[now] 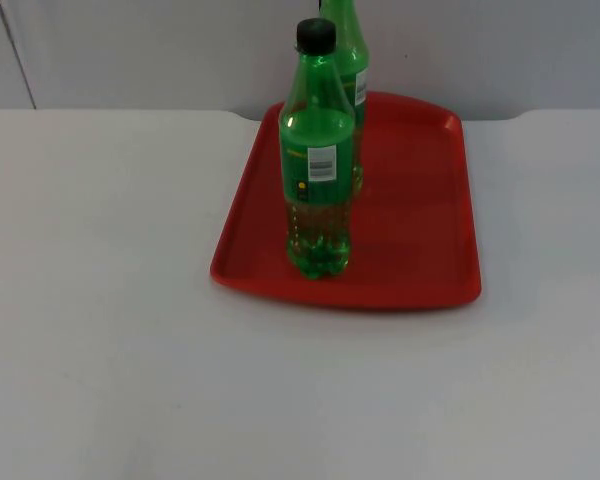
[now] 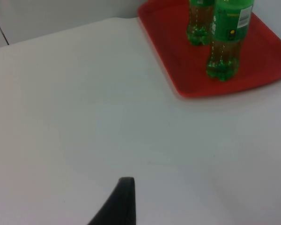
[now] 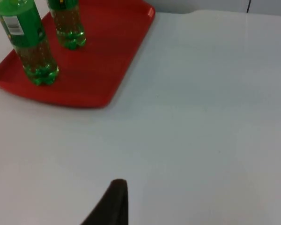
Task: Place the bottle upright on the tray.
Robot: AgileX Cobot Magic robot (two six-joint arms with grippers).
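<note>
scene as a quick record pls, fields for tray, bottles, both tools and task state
tray: red tray on the white table, near the grey partition wall
front bottle: green bottle, black cap, upright on the tray
rear bottle: second green bottle, upright on the tray, behind the first
left tool: fingertip over bare table, away from the tray
right tool: fingertip over bare table, away from the tray
task state: both bottles stand upright, neither is held

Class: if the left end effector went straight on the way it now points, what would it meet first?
Probably only bare white table. The red tray with its two bottles stands off to one side, though depth is hard to judge.
</note>
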